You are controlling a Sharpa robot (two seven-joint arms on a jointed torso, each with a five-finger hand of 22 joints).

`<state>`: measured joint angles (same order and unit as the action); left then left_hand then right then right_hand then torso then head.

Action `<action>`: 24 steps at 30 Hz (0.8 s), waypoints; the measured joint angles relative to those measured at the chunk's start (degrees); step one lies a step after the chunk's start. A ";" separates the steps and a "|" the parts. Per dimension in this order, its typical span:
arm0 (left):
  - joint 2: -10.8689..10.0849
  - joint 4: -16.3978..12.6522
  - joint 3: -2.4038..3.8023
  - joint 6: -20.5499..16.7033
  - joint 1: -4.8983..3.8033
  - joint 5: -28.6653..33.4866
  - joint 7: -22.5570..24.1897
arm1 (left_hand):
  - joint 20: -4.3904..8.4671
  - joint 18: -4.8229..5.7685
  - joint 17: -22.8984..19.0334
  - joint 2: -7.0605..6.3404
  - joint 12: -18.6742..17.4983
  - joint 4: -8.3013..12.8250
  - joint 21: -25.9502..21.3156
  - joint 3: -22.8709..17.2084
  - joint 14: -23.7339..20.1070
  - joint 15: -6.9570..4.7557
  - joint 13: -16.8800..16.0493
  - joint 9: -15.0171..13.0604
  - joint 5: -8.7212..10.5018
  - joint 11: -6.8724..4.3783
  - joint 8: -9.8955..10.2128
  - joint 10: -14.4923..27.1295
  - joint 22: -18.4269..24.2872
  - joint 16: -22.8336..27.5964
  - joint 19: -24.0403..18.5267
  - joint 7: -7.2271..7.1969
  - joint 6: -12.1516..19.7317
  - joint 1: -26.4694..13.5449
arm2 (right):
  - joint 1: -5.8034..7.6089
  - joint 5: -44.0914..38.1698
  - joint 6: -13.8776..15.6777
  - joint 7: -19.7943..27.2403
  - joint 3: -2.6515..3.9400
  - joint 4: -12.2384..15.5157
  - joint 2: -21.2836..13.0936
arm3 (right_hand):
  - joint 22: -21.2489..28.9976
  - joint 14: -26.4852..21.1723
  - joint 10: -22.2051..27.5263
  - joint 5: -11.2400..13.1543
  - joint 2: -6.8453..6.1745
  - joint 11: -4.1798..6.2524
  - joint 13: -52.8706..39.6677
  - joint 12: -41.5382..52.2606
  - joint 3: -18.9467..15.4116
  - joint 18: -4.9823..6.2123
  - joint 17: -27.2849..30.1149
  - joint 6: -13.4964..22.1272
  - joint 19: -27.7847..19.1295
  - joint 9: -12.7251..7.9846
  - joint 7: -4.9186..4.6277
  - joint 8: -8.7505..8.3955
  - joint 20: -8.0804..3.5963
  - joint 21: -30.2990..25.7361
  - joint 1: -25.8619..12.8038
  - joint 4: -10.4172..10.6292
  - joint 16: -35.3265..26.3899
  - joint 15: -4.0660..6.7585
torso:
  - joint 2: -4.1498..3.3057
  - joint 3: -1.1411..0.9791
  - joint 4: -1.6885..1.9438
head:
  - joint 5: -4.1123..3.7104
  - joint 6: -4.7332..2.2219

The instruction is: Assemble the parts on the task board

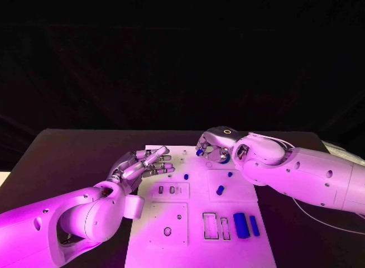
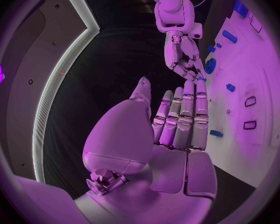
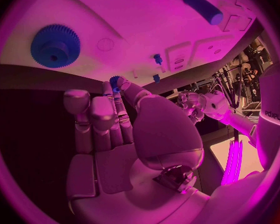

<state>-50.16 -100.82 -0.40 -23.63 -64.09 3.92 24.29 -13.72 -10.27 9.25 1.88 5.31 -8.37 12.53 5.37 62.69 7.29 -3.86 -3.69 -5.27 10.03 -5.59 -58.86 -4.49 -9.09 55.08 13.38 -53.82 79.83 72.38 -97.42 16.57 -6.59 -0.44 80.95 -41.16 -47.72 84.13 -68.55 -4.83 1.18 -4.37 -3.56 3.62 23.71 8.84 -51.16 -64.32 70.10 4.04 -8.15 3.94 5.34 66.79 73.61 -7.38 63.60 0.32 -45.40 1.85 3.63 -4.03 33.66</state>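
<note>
Worktop (image 1: 70, 151): black, carrying everything below.

Task board (image 1: 200, 223): white plate at centre, long axis running 12 to 6 o'clock in the head view, with cut-out slots and small holes.

Right hand (image 1: 213, 146): over the board's 12 o'clock end. Thumb and one finger pinch a small blue gear (image 3: 114, 80); the remaining fingers (image 3: 84, 115) are curled in.

Left hand (image 1: 144, 164): at the board's 9 o'clock edge, palm facing sideways, fingers straight and slightly apart, holding nothing.

Large blue gear (image 3: 55, 45): seated flat on the board near its 12 o'clock end, just beside the right hand.

Two blue bars (image 1: 246, 225): lying side by side near 5 o'clock, beside empty rectangular slots (image 1: 215, 225).

Blue pegs (image 1: 220, 190): several small ones standing or lying about mid-board; whether each is seated cannot be told.

Progress, by judgement: early to middle. One gear appears mounted, the small gear is in hand, the bars and several slots await fitting.
</note>
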 measured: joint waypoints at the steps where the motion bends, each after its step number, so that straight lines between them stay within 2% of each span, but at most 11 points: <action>1: 0.01 0.00 0.00 0.00 0.00 0.00 -0.01 | 0.00 0.00 0.00 0.00 0.00 0.00 0.00 0.00 0.00 0.00 0.00 0.00 0.00 0.00 0.00 0.00 0.00 0.00 0.00 0.00 0.00 0.00 | 0.02 0.09 0.25 -0.12 0.01 -0.23 0.30 | 0.00 0.00 0.00 0.03 0.00 0.00 0.00 0.00 0.01 0.00 0.00 -0.03 0.00 0.00 0.03 -0.03 0.00 0.00 0.00 0.02 0.00 0.00 | -0.03 0.03 0.03 | -0.01 -0.01; 10: -0.03 -0.30 0.00 0.04 0.00 0.02 -0.07 | 0.00 0.00 0.06 0.00 0.00 0.00 0.00 0.00 0.00 0.00 0.00 0.00 0.00 0.00 0.00 0.00 0.05 0.00 0.00 0.00 0.00 0.00 | 0.10 0.67 1.64 -1.01 0.03 -3.81 4.39 | -0.25 0.00 0.00 0.10 -0.33 0.00 -0.09 0.01 0.19 0.00 -0.34 -0.03 0.00 0.00 0.04 -0.12 0.00 0.08 -0.33 0.20 0.31 0.00 | -0.27 0.10 0.20 | 0.09 -0.10; 17: -0.12 -0.65 0.00 0.08 -0.05 0.03 -0.13 | 0.00 0.00 0.05 0.00 0.00 0.00 0.00 0.00 0.00 0.00 0.00 0.00 0.00 0.00 0.00 0.00 0.04 0.00 0.00 0.00 0.00 0.00 | 0.11 0.81 1.55 -1.40 0.02 -5.77 6.27 | -0.39 0.00 0.00 0.33 -0.85 0.00 -0.07 0.01 0.43 0.01 -0.50 -0.02 -0.01 0.00 0.04 -0.28 0.00 0.29 -0.38 0.43 0.65 0.00 | -0.52 0.23 0.47 | 0.02 -0.22; 24: -0.16 -0.74 0.00 0.10 -0.12 0.04 -0.19 | 0.00 0.00 0.05 0.00 0.00 0.00 0.00 0.00 0.00 0.00 0.00 0.00 0.00 0.00 0.00 0.00 0.04 0.00 0.00 -0.01 0.00 0.00 | 0.11 0.80 1.47 -1.78 0.00 -7.22 7.73 | -0.46 0.00 0.00 0.34 -0.85 -0.01 -0.07 0.01 0.42 0.00 -0.57 -0.01 -0.01 0.00 0.04 -0.33 0.00 0.29 -0.38 0.44 0.65 0.00 | -0.69 0.24 0.51 | 0.12 -0.22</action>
<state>-50.32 -101.57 -0.40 -23.53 -64.21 3.96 24.10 -13.72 -10.27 9.30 1.88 5.32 -8.37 12.53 5.37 62.68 7.29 -3.86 -3.69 -5.27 10.03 -5.59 -58.86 -4.45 -9.10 55.08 13.38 -53.82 79.83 72.50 -96.62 18.04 -8.37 -0.44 73.72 -33.43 -48.18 84.13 -68.56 -4.50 0.33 -4.37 -3.63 3.63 24.14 8.84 -51.73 -64.33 70.10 4.04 -8.11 3.61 5.34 67.08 73.23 -6.94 64.25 0.32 -46.09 2.08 4.13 -3.91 33.44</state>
